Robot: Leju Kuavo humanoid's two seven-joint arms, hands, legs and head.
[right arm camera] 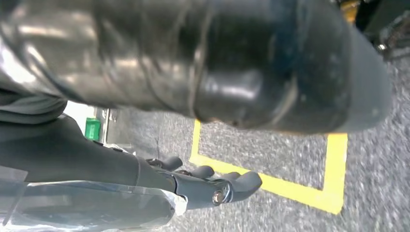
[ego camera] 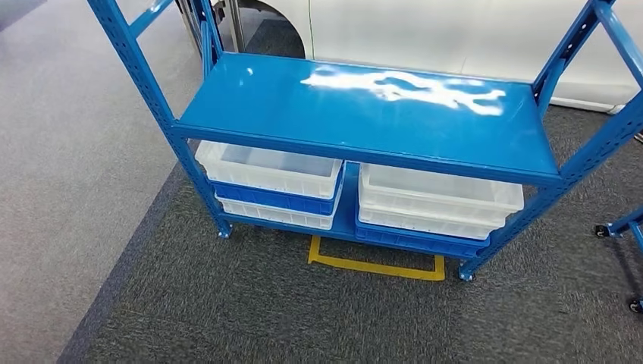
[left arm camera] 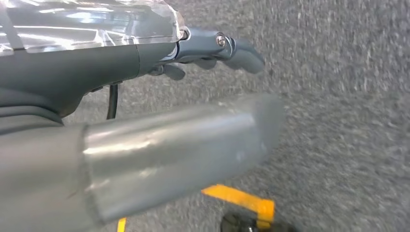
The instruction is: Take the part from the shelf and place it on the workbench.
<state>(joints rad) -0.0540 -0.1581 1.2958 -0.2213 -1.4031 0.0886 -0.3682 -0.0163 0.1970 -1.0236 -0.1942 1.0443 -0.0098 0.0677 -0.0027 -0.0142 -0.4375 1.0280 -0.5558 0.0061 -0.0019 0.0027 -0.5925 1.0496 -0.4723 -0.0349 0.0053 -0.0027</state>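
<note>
A blue metal shelf (ego camera: 364, 114) stands in front of me on dark carpet, and its glossy top board reflects the lights. On its lower level sit two stacks of white and blue bins (ego camera: 273, 186) (ego camera: 436, 205). My left hand (left arm camera: 193, 48) hangs over the carpet with its fingers stretched out and nothing in it. My right hand (right arm camera: 203, 186) also hangs low, its fingers loosely extended and holding nothing. A thick blurred thumb (left arm camera: 169, 150) lies across the left wrist view.
A yellow floor marking (ego camera: 375, 265) lies at the foot of the shelf, and my right hand hangs beside the marking (right arm camera: 329, 193). A white panel (ego camera: 455, 30) rises behind the shelf. Castors of another blue frame (ego camera: 625, 227) stand at the right. Lighter grey floor (ego camera: 68, 167) runs along the left.
</note>
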